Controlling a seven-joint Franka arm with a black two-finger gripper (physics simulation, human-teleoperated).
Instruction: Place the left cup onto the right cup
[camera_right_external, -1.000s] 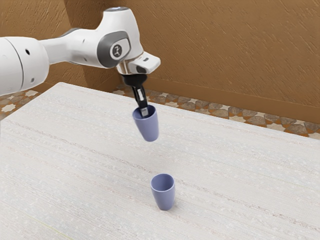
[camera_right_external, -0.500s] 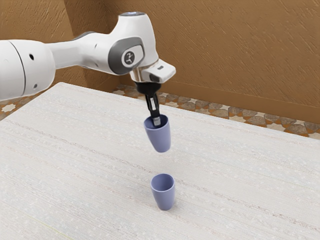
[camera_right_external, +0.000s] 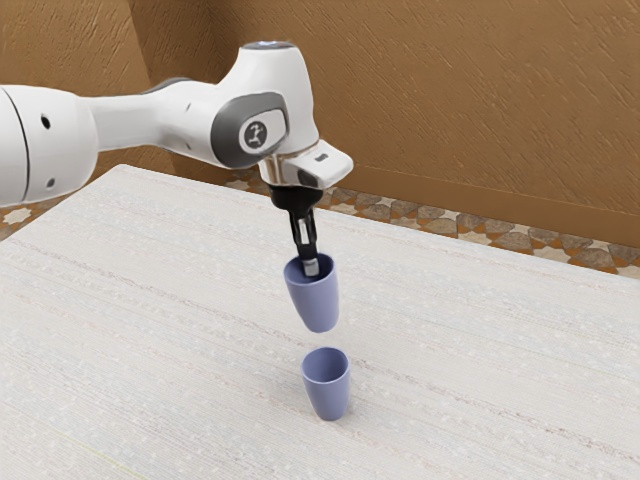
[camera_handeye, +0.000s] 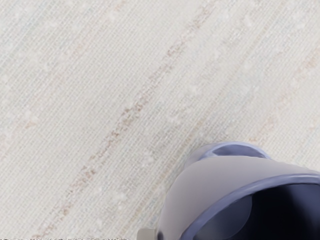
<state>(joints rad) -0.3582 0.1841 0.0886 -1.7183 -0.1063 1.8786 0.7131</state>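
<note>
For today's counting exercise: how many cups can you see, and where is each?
2. The held cup hangs in the jaws; the standing cup sits on the table just beneath it.

The exterior camera stands off to one side of the arm (camera_right_external: 130, 120), raised and at middle range. It looks down across the table (camera_right_external: 120, 330) toward the brown wall (camera_right_external: 480, 90). The wrist camera rides on the hand (camera_right_external: 311, 266) and faces steeply down at the table from close by. Both views take in the held cup (camera_right_external: 313, 296), the standing cup (camera_right_external: 326, 385) below it — and the tabletop around them.
</note>
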